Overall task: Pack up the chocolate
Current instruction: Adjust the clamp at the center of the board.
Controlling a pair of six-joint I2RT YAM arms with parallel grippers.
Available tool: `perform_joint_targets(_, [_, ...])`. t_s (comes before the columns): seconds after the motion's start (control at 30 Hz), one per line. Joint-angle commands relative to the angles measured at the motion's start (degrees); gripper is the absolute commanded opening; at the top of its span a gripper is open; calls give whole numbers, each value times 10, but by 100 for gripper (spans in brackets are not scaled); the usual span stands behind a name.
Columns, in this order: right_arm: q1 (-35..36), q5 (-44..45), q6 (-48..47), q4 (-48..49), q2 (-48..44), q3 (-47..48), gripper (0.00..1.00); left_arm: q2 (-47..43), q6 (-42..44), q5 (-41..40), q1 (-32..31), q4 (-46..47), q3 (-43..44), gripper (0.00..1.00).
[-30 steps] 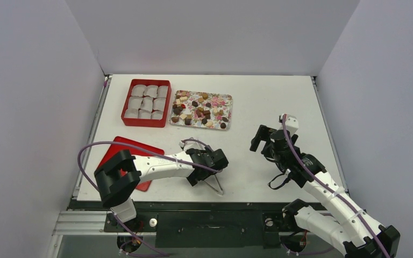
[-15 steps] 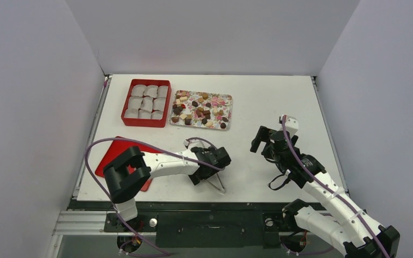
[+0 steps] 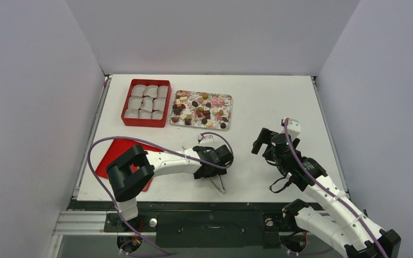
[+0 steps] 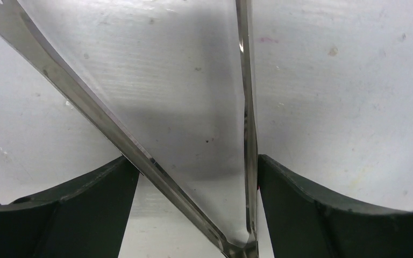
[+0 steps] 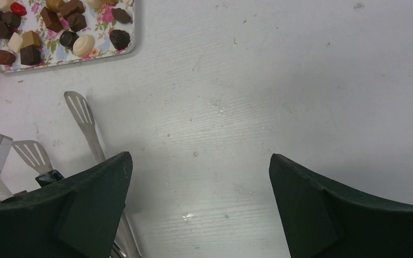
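Chocolate [image 5: 120, 38] lies in a loose heap on the floral tray [image 5: 59, 57] at 12 o'clock of the table [image 3: 258, 97]. None of it shows in the white paper cups [image 3: 147, 102] of the red box [image 3: 144, 122], which stands just beside the tray at 11 o'clock. As far as you can see, packing has not begun and every piece is left to move. You look to be at the tool-fetching step: the left gripper [image 4: 198, 161] sits low at 6 o'clock with its fingers on either side of the steel tongs [image 4: 86, 102], against or just beside the two arms, and you cannot tell whether it has a hold. The right gripper [image 5: 198, 158] hangs spread wide and empty over bare table at 3 o'clock. Room is good: the stretch from the tongs up to the tray is bare, and the right arm is well apart from it. Mind the tray's raised rim, the box wall next to it, the red lid [image 3: 105, 159] at 8 o'clock beneath your left arm, and the white walls on three sides.
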Motion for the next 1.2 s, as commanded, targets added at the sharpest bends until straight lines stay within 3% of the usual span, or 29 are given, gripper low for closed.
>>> perform_joint_targets(0.0, [-4, 21, 5, 12, -2, -3, 94, -10, 176, 40, -3, 90, -16, 77])
perform_joint_targets(0.27, [-4, 25, 18, 25, 3, -11, 94, -20, 397, 98, -17, 116, -18, 75])
perform_joint_targets(0.37, [-4, 22, 22, 33, 11, -12, 94, -35, 429, 92, -10, 105, -33, 77])
perform_joint_targets(0.47, [-4, 13, 22, 44, 25, -11, 94, -60, 402, 82, 6, 102, -59, 90])
perform_joint_targets(0.6, [-5, 4, 20, 54, 43, -5, 93, -66, 347, 50, -10, 115, -67, 95])
perform_joint_targets(0.83, [-5, -4, 20, 59, 55, 1, 93, -15, 221, -78, -84, 103, -31, 92])
perform_joint_targets(1.17, [-5, -16, 31, 59, 50, -10, 92, -56, 224, -107, -81, 167, -124, 85])
